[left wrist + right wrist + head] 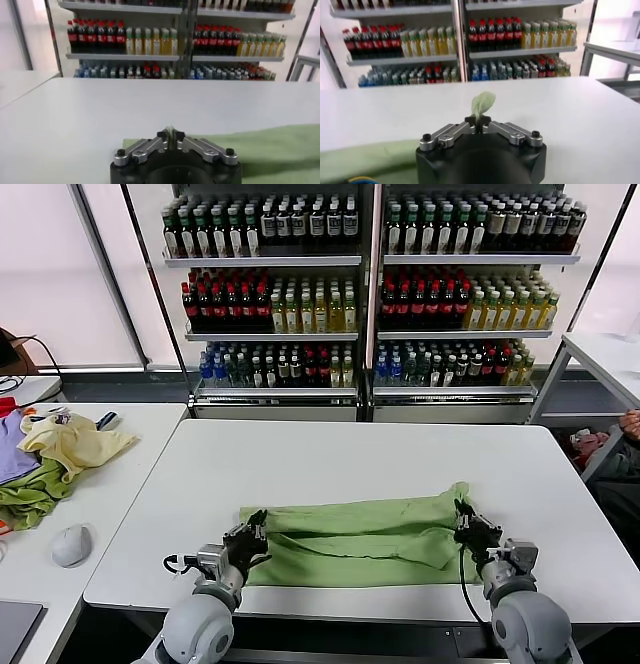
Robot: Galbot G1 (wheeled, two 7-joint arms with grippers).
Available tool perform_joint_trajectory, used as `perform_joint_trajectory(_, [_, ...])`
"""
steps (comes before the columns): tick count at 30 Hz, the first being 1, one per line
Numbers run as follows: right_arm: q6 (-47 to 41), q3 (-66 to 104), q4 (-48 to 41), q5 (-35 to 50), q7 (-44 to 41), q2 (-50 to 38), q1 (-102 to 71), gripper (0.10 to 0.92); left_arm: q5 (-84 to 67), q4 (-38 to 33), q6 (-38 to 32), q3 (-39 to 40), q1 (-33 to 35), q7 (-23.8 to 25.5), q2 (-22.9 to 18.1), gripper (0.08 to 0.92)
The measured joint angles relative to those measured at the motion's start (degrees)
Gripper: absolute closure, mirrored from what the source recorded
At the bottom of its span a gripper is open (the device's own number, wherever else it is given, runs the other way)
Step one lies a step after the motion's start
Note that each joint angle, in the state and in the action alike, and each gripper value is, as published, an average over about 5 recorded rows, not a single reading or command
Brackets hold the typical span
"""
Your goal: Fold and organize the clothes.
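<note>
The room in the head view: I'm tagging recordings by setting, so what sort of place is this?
Probably a lab or demo space mocked up as a shop: open shelves full of drinks bottles stand behind plain white tables, and a computer mouse lies on the side table.

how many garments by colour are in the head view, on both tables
light green shirt, held at its ends by the left pincer and right pincer: 1
pale yellow garment: 1
darker green garment: 1
purple garment: 1
total: 4
</note>
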Motion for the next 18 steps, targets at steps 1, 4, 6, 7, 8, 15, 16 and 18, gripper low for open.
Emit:
perform_joint_trajectory(1, [0.1, 0.1, 0.3, -0.4, 0.0, 0.1, -0.5, 0.673, 0.6, -0.2, 0.0, -0.1, 0.4, 0.0, -0.2, 0.706])
perform_joint_trajectory(4, [0.3, 0.2, 1.1, -1.5, -0.2, 0.3, -1.9, 0.587, 2.6, -0.9, -0.2, -0.5, 1.6, -0.3, -0.7, 0.619])
perform_joint_trajectory(6, [0.5, 0.2, 1.7, -2.0, -0.2, 0.4, -2.7, 0.526, 3.9, -1.4, -0.4, -0.9, 2.5, -0.8, -1.2, 0.559])
perform_joint_trajectory(7, [0.6, 0.2, 2.0, -2.2, -0.2, 0.5, -3.1, 0.500, 4.5, -1.5, -0.5, -1.2, 2.9, -1.1, -1.5, 0.533])
perform_joint_trajectory(8, [0.7, 0.2, 2.2, -2.4, -0.2, 0.5, -3.4, 0.465, 5.1, -1.7, -0.6, -1.4, 3.2, -1.5, -1.8, 0.507])
perform_joint_trajectory(15, [1.1, 0.0, 3.2, -3.2, -0.3, 0.4, -4.7, 0.268, 8.6, -0.9, 0.0, -2.0, 3.9, -5.0, -4.9, 0.308])
perform_joint_trajectory(16, [1.1, 0.0, 3.3, -3.3, -0.3, 0.4, -4.8, 0.249, 9.1, -0.6, 0.2, -2.0, 3.8, -5.5, -5.3, 0.282])
perform_joint_trajectory(18, [1.2, 0.0, 3.4, -3.4, -0.3, 0.3, -4.9, 0.216, 10.0, 0.2, 0.4, -1.9, 3.8, -6.4, -6.2, 0.234])
